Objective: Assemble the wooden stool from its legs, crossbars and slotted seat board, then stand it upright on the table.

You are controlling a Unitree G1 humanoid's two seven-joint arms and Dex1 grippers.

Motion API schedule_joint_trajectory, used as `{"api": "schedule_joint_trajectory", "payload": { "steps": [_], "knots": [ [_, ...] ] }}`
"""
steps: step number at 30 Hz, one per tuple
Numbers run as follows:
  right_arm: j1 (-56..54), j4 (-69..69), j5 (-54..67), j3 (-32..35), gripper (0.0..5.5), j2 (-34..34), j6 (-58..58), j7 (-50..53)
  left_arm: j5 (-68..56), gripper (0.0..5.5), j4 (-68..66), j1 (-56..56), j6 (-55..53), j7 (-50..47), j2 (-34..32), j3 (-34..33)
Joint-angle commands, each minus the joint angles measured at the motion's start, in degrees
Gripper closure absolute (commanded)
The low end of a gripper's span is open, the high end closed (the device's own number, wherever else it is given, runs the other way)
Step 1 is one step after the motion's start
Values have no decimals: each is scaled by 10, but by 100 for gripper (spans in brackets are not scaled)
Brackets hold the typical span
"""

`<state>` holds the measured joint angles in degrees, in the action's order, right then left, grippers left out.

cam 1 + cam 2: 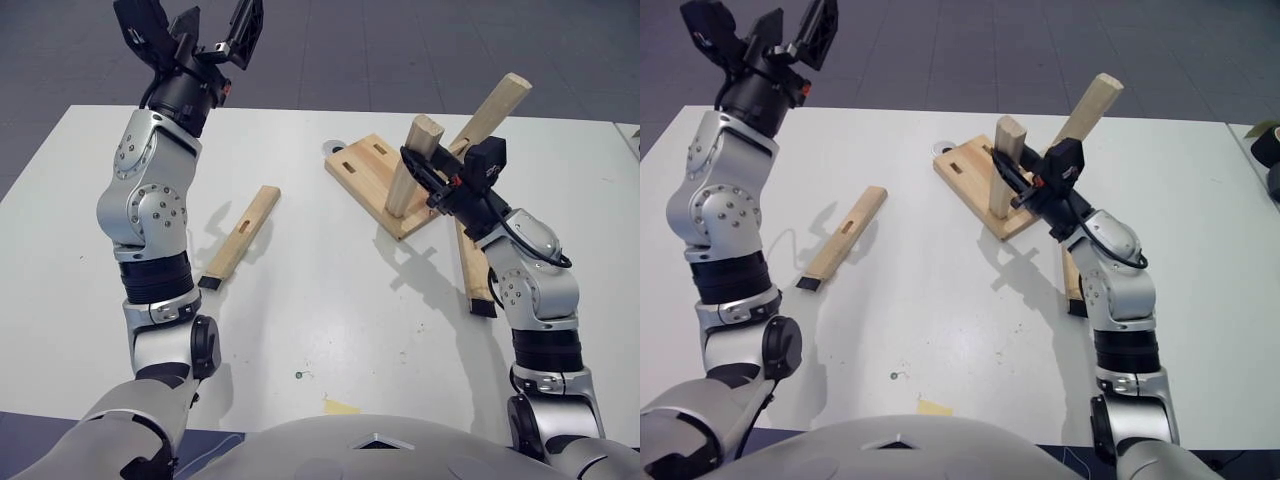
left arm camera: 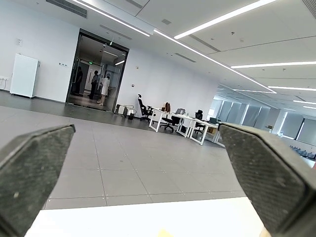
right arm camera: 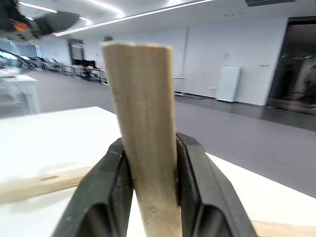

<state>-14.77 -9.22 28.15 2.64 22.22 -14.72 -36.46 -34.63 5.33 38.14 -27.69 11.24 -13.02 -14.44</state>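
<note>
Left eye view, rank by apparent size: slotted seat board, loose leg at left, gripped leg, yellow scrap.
Largest: pale wooden slotted seat board.
Then loose black-footed wooden leg and gripped wooden leg in right gripper: alike, unranked.
Smallest: yellow scrap.

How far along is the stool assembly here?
Done: a slanted leg appears slotted into the seat board. In hand: the right gripper clamps a second leg standing at the board. Left: a loose leg and another piece lie on the table, stool not upright; the left gripper is raised, open.
</note>
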Motion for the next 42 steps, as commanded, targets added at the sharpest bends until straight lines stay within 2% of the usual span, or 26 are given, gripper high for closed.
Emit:
{"api": "schedule_joint_trajectory", "payload": {
  "steps": [1,5,8,17,20,21,22,28,34,36,39,42],
  "knots": [
    [4,-32,92,-2,442,52,-71,-124,0,10,-4,3,-2,18,-8,3],
    [0,-28,119,6,442,124,-119,-210,2,10,-6,3,-2,27,-9,5],
    [-11,-17,111,11,442,152,-123,-233,1,10,-4,2,-4,29,-7,7],
    [17,-20,215,50,442,165,-219,-266,2,10,-7,5,-10,32,-8,8],
    [14,-6,149,36,442,170,-174,-247,0,10,-3,2,-12,31,-7,8],
    [3,4,126,35,405,164,-158,-225,1,10,-3,2,-12,31,-6,8],
    [-6,11,114,38,400,156,-145,-208,1,10,-2,1,-12,31,-6,9],
    [-25,-9,176,76,291,130,-173,-188,2,10,-5,3,-16,33,-9,12],
    [-84,-69,374,178,212,70,-209,-75,-6,10,0,4,-21,35,-12,9],
    [-99,-98,440,194,176,60,-215,-36,-8,10,1,4,-22,35,-12,10],
    [-99,-145,514,187,132,53,-231,9,-8,10,1,4,-23,36,-13,12],
    [-53,-182,516,132,93,52,-263,32,-6,10,-4,6,-22,37,-14,12]
  ]
}}
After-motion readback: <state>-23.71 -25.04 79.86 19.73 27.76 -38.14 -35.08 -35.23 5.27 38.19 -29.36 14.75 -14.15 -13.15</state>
